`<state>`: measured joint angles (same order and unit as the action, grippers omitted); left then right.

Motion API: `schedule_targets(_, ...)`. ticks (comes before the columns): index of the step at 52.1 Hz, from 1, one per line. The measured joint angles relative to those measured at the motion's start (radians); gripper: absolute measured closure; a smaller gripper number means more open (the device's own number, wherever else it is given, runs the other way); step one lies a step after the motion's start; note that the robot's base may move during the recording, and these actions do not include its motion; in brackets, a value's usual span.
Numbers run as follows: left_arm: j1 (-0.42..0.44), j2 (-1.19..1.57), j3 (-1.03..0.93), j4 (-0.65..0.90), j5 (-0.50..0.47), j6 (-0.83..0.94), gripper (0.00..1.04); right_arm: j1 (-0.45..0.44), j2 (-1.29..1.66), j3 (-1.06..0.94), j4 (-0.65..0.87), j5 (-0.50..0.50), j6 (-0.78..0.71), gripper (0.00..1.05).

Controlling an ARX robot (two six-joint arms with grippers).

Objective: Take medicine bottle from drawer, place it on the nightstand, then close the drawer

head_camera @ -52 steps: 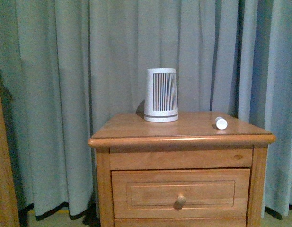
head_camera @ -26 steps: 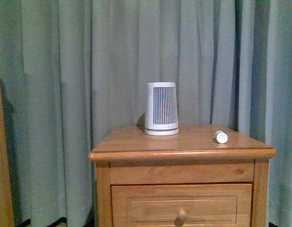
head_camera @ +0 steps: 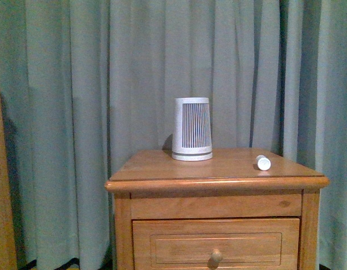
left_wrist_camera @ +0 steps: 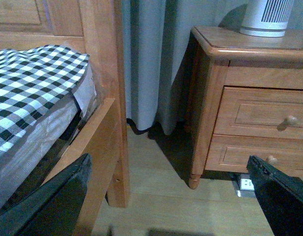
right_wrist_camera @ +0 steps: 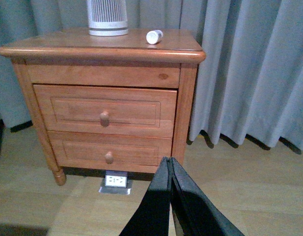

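Note:
The medicine bottle (head_camera: 263, 163) lies on its side on the nightstand (head_camera: 229, 159) top, near the right edge, cap end toward me; the right wrist view also shows the bottle (right_wrist_camera: 154, 36). The drawer (right_wrist_camera: 104, 110) sits flush and shut, its knob (right_wrist_camera: 104, 117) facing out. My right gripper (right_wrist_camera: 168, 160) is shut with nothing in it, at about the height of the nightstand top and well back from the nightstand. My left gripper (left_wrist_camera: 168, 196) is open and empty, well above the floor in front of the bed and the nightstand (left_wrist_camera: 210, 44). Neither gripper shows in the front view.
A white ribbed cone device (head_camera: 192, 129) stands at the back of the nightstand top. A lower drawer (right_wrist_camera: 109, 150) is shut. A white floor socket (right_wrist_camera: 115, 181) sits under the nightstand. A bed frame (left_wrist_camera: 104, 73) with checked bedding (left_wrist_camera: 28, 88) stands beside it; grey curtains (head_camera: 106, 84) hang behind.
The front view has tilted up since a second ago, so the nightstand sits lower in the picture. The bottle, cone and drawer have not moved.

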<state>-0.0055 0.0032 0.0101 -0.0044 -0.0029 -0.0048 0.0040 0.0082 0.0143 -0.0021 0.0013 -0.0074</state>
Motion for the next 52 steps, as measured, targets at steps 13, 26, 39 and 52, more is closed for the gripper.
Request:
schedule_targets(13,0.0,0.0,0.0,0.0,0.0,0.0,0.07,-0.001,-0.001,0.0,0.0,0.0,0.0,1.02)
schedule_targets(26,0.0,0.0,0.0,0.0,0.0,0.0,0.07,-0.001,-0.001,0.0,0.0,0.0,0.0,0.67)
schedule_targets(39,0.0,0.0,0.0,0.0,0.0,0.0,0.07,-0.001,-0.001,0.0,0.0,0.0,0.0,0.25)
schedule_targets(52,0.0,0.0,0.0,0.0,0.0,0.0,0.07,-0.001,-0.002,0.0,0.0,0.0,0.002,0.07)
